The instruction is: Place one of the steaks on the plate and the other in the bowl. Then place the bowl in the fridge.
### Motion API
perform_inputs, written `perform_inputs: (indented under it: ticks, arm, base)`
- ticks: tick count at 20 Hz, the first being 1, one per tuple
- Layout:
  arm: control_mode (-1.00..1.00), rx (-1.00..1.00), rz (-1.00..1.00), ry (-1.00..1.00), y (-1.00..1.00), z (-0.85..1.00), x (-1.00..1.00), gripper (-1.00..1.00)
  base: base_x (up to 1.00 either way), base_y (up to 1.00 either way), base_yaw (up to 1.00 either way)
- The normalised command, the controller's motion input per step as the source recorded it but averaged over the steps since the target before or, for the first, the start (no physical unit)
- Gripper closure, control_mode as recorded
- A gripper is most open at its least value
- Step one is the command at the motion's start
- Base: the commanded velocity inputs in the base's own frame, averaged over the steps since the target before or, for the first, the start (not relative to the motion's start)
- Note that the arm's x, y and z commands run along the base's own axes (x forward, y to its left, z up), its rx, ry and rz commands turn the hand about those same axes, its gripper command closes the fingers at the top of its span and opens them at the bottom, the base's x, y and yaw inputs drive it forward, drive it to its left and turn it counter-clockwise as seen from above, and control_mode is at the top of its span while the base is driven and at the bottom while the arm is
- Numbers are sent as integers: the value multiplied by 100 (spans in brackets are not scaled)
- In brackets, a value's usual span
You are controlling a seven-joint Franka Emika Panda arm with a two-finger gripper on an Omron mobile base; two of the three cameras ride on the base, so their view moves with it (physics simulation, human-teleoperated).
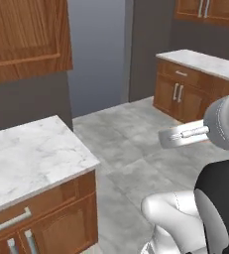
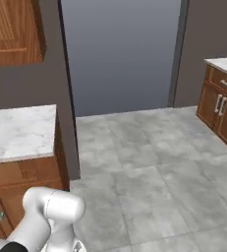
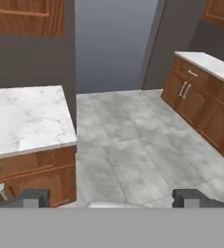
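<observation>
The steaks, the plate, the bowl and the fridge are out of view. In the hand view my gripper (image 3: pixel 111 198) is open, its two dark fingertips (image 3: pixel 33 197) set far apart at the bottom with nothing between them. It points across a grey tiled floor (image 3: pixel 133 145), between two runs of cabinets. Part of my white arm (image 1: pixel 185 134) crosses the right side of the left base view.
A marble-topped counter (image 1: pixel 31 154) on wooden cabinets stands at the left, and a wooden wall cabinet (image 1: pixel 27 30) hangs above it. A second marble counter (image 1: pixel 200 59) with drawers runs along the right. A plain grey-blue wall panel (image 2: pixel 120 54) closes the back.
</observation>
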Motion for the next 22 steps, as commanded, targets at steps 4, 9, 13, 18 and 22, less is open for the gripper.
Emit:
perform_inputs:
  ticks: [4,9,13,18,22]
  arm:
    - [100,0,0,0,0,0,0,-100]
    - [100,0,0,0,0,0,0,-100]
    - [100,0,0,0,0,0,0,-100]
    - [100,0,0,0,0,0,0,-100]
    - [100,0,0,0,0,0,0,-100]
  base:
    - [-2,68,72]
    - [0,100,41]
    - [2,100,22]
    - [12,100,0]
    - [6,100,0]
